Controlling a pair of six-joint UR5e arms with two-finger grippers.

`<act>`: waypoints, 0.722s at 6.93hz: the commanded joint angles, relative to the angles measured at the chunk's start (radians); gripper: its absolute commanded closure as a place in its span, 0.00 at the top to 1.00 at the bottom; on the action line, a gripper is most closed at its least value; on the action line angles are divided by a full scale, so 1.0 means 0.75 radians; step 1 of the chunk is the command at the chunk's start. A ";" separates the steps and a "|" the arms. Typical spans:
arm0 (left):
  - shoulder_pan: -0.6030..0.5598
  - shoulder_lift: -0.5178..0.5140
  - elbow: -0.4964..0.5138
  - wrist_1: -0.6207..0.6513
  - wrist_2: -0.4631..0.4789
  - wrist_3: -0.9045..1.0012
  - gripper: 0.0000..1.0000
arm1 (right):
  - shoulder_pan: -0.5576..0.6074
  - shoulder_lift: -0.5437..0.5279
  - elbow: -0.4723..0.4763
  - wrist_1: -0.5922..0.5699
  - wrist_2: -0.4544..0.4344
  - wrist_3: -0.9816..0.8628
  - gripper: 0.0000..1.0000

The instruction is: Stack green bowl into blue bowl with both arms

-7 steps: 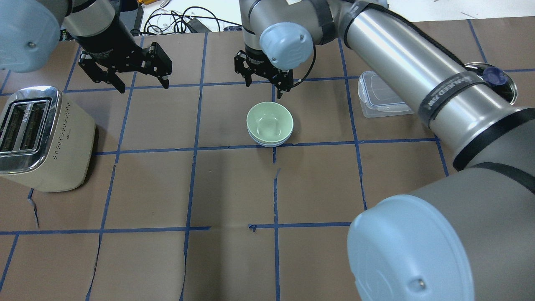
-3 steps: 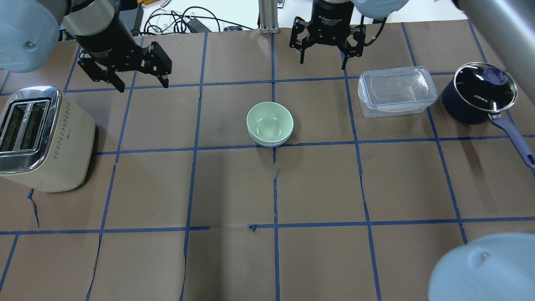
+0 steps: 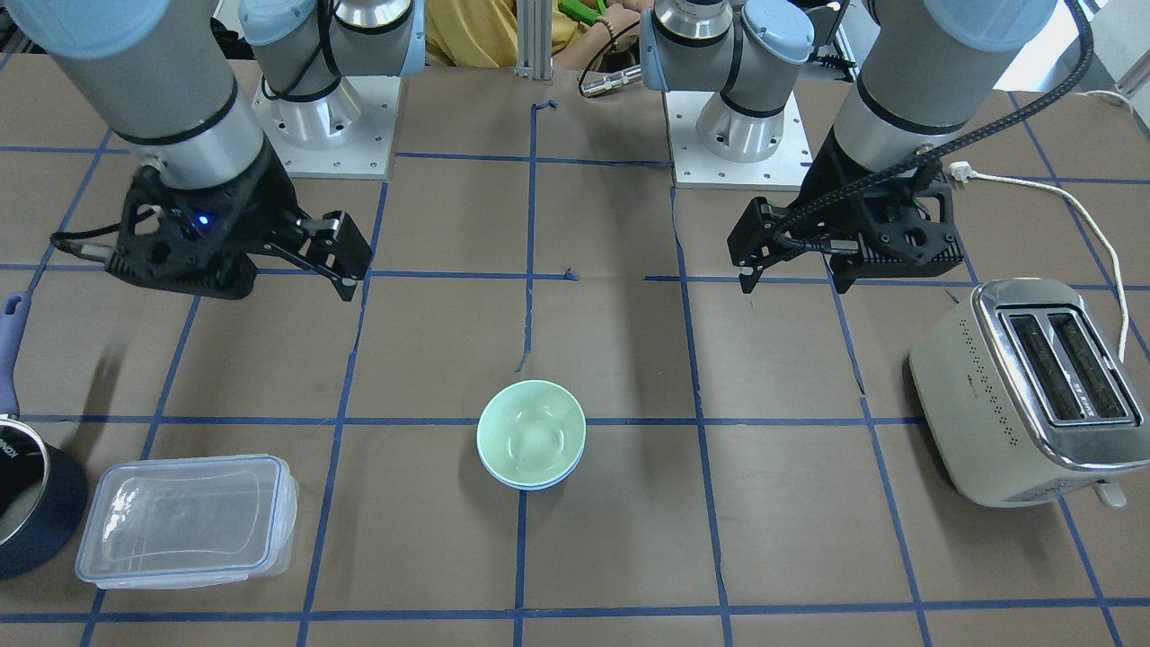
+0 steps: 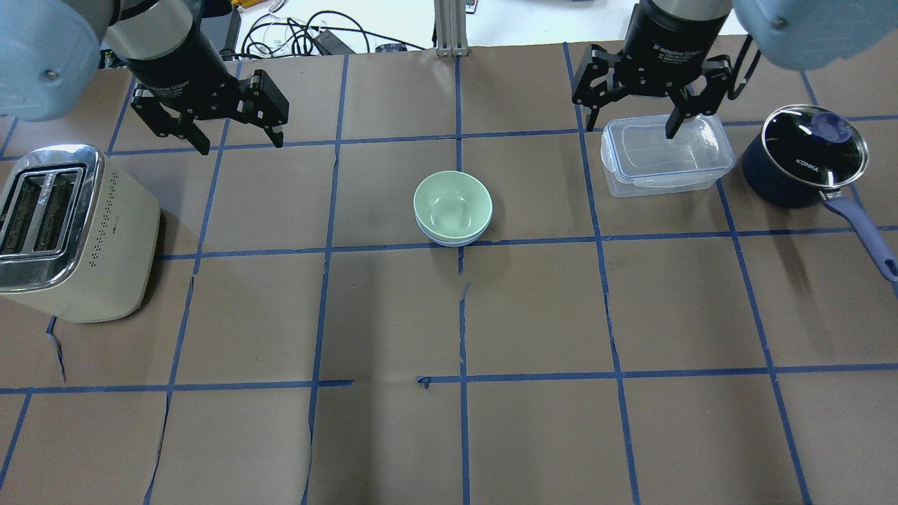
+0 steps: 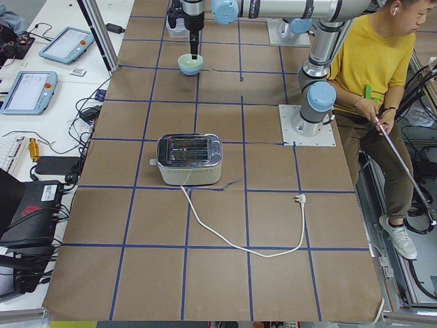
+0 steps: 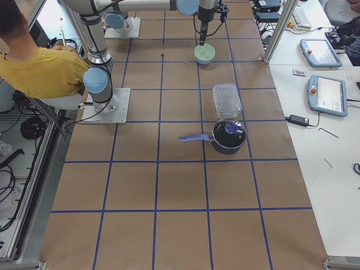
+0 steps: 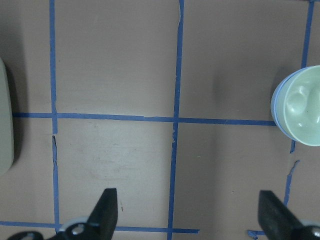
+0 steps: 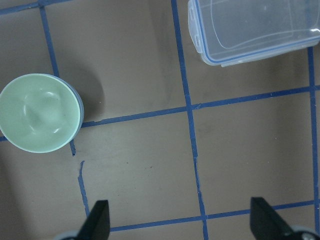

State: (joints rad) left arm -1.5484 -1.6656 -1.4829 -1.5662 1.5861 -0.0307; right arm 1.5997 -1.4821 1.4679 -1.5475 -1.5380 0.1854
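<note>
The pale green bowl [image 4: 452, 205] sits nested inside the light blue bowl [image 4: 449, 242] at the table's middle; only the blue rim shows under it. Both also show in the front view: the green bowl [image 3: 532, 433] and the blue rim [image 3: 526, 485]. My left gripper [image 4: 240, 146] is open and empty, hovering far left of the bowls. My right gripper [image 4: 633, 130] is open and empty, hovering high above the table short of the clear container, right of the bowls. The right wrist view shows the green bowl [image 8: 40, 111] at its left; the left wrist view shows it [image 7: 300, 107] at its right edge.
A cream toaster [image 4: 70, 231] stands at the left edge, its cord trailing off. A clear rectangular container [image 4: 663, 154] and a dark lidded saucepan [image 4: 803, 158] with a long handle stand at the right. A person in yellow [image 5: 375, 61] sits behind the robot bases.
My right arm has swung away from just behind the bowls to the right, its gripper now high above the table short of the clear container. The left gripper and the stacked bowls have not moved.
</note>
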 commanded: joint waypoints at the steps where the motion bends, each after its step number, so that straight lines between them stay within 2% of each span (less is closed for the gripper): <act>1: 0.001 -0.002 -0.003 0.000 0.000 0.000 1.00 | -0.016 -0.116 0.090 0.008 0.011 -0.008 1.00; 5: 0.001 -0.002 -0.001 0.000 0.000 0.000 1.00 | -0.018 -0.151 0.141 0.045 -0.064 -0.014 1.00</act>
State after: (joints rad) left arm -1.5482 -1.6686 -1.4846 -1.5662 1.5861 -0.0307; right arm 1.5858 -1.5943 1.5686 -1.5169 -1.5790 0.1757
